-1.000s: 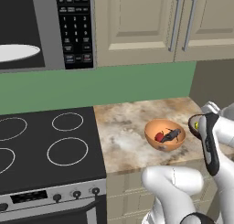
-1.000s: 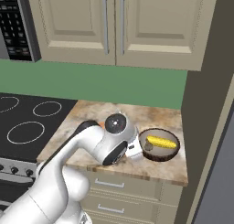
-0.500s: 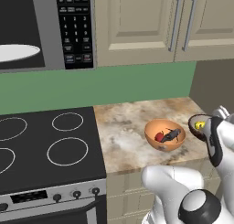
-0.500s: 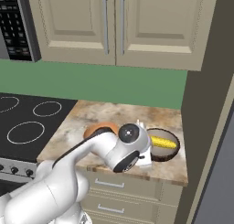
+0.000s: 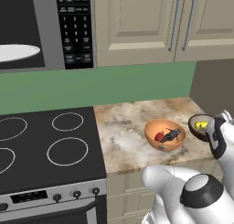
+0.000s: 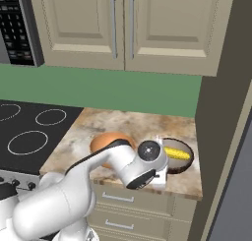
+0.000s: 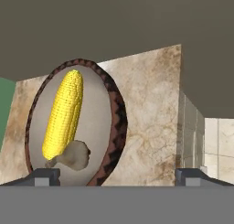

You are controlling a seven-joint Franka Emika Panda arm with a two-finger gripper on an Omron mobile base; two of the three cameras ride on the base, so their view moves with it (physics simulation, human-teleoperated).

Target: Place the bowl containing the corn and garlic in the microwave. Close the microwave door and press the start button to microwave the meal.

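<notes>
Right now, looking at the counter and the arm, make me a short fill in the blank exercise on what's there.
1. The corn lies in the brown bowl next to the ____.
2. The gripper by that bowl has its jaws ____.
3. The red item sits in the ____ bowl, left of the brown one in the left base view.
4. The microwave hangs above the ____ with the ring burners.

Missing words: garlic; open; orange; stove

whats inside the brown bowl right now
The brown bowl holds a yellow corn cob and a small garlic lump at the cob's end. The bowl floor around them is bare.
</notes>
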